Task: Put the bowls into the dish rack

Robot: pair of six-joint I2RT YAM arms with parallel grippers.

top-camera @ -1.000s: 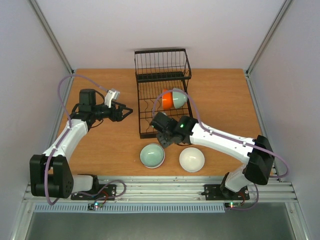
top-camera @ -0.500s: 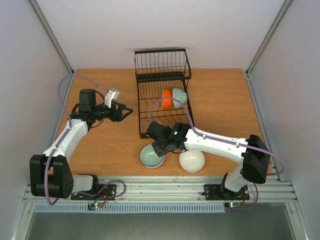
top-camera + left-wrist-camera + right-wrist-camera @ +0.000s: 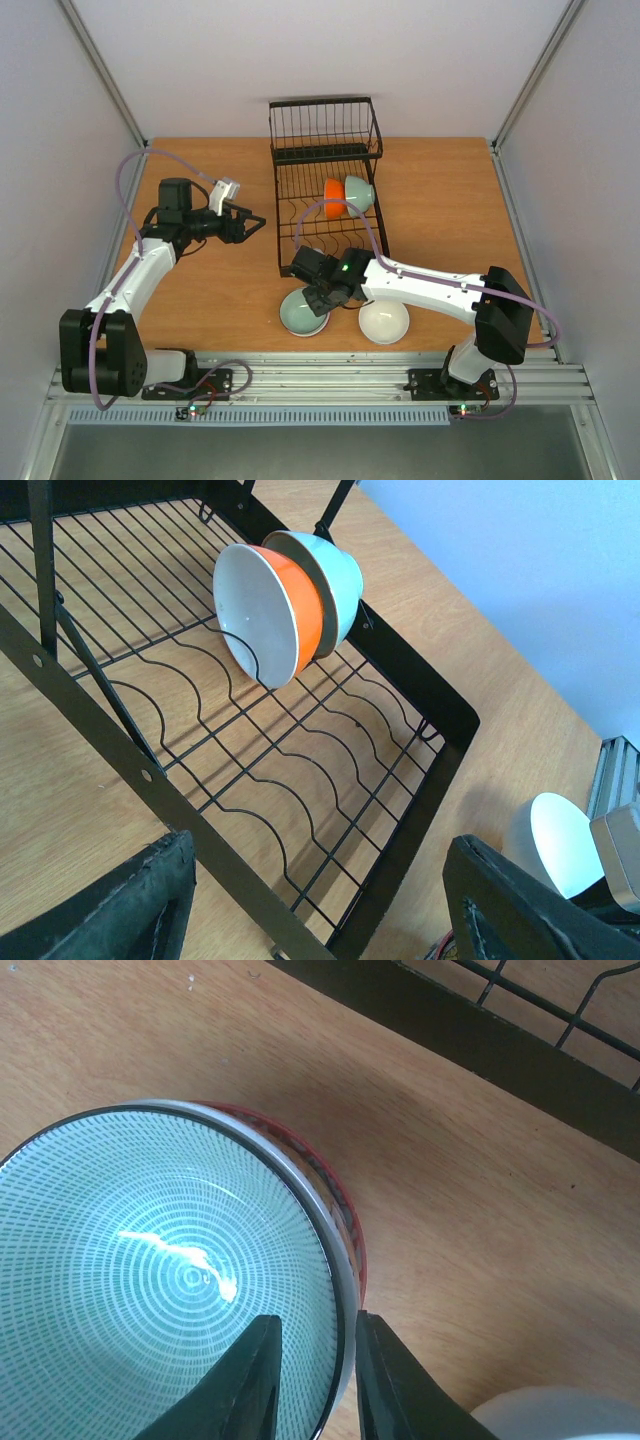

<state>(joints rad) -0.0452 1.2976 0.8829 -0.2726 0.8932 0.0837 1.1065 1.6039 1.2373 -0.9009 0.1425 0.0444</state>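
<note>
R gripper (image 3: 318, 1322) astride rim of near green bowl (image 3: 150, 1280), can't tell if I've clamped; L gripper (image 3: 320, 860) spread, empty. Next: pinch, lift into dish rack (image 3: 322, 125).

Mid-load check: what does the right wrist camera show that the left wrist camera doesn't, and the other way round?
Only right wrist: the teal patterned bowl on the table, with the right hand straddling its rim, one finger inside, one outside.
Only left wrist: the orange bowl and the mint bowl standing on edge together in the dish rack, framed by the open left hand.
Both: the rack's black frame, the wooden table and part of the white bowl.
</note>
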